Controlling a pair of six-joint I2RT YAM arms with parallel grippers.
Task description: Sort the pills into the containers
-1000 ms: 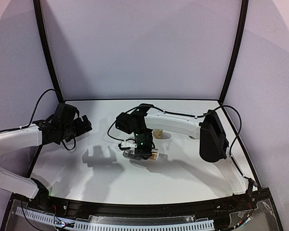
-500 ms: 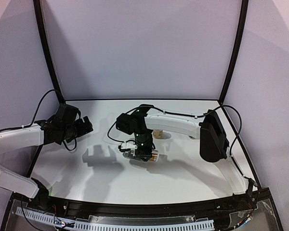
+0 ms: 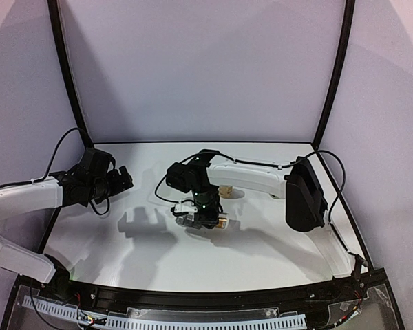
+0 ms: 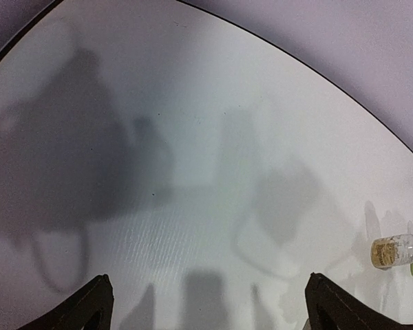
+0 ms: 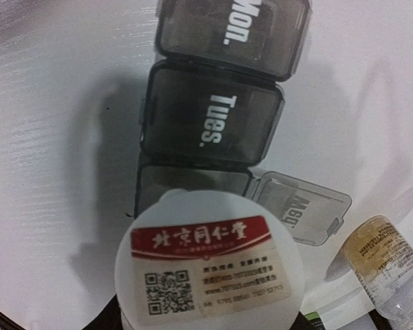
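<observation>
Bottle point(image 5: 210, 268), white with red label, unmoved in right fingers point(image 5: 112, 322) above open compartment point(image 5: 193, 180) of grey pill strip point(image 5: 213, 117), pour pending; left fingers point(image 4: 89, 308) wide.

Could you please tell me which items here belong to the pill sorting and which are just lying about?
Job: grey pill organiser, third lid open; white bottle in the right pincer.
Lying about: small clear vial with yellowish contents.

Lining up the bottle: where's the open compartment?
In the right wrist view, it's the Wed. compartment, next to the Tues. compartment, just beyond the white bottle.
</observation>
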